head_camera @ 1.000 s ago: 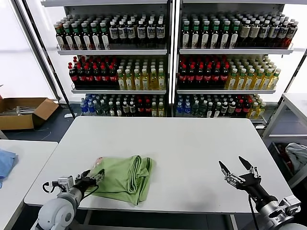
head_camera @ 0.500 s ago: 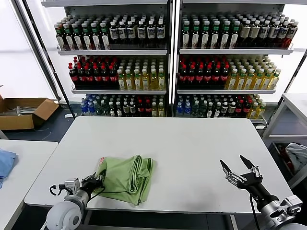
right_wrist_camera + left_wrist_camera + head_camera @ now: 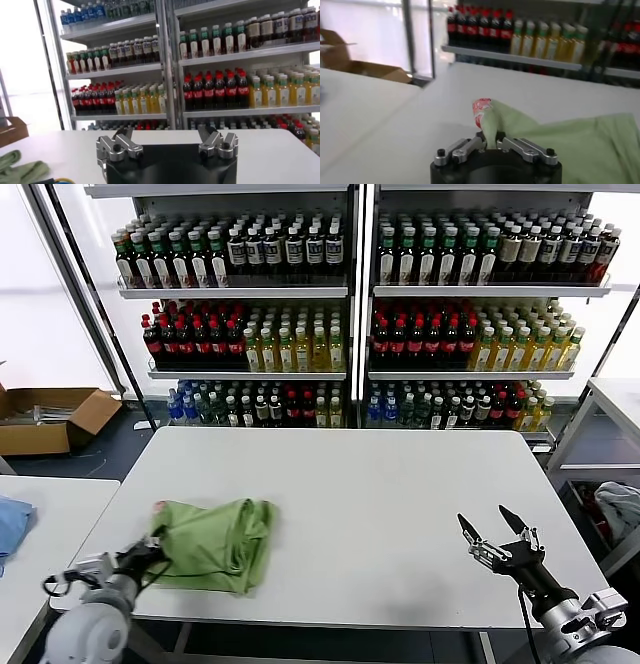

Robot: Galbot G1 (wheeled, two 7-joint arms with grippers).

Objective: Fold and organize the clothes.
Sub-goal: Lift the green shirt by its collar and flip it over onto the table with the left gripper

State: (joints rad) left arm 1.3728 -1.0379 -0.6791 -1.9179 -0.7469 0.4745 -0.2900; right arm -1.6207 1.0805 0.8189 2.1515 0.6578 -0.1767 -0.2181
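Observation:
A folded light green shirt (image 3: 215,544) lies near the front left of the white table (image 3: 400,484), a bit of its red-and-white print (image 3: 157,507) showing at the left edge. My left gripper (image 3: 150,549) is shut on the shirt's left edge. In the left wrist view the green cloth (image 3: 555,142) rises from between the closed fingers of my left gripper (image 3: 490,142), with the print (image 3: 480,107) above. My right gripper (image 3: 492,534) is open and empty over the table's front right; it is also open in the right wrist view (image 3: 167,137), where the shirt (image 3: 17,170) shows far off.
Shelves of bottles (image 3: 350,314) stand behind the table. A second white table (image 3: 40,524) on the left holds a blue cloth (image 3: 10,524). A cardboard box (image 3: 50,416) sits on the floor at the back left. A pale fabric bundle (image 3: 620,509) lies at the right.
My left gripper has pulled the shirt leftward along the front of the table, a short way. The right gripper has barely moved.

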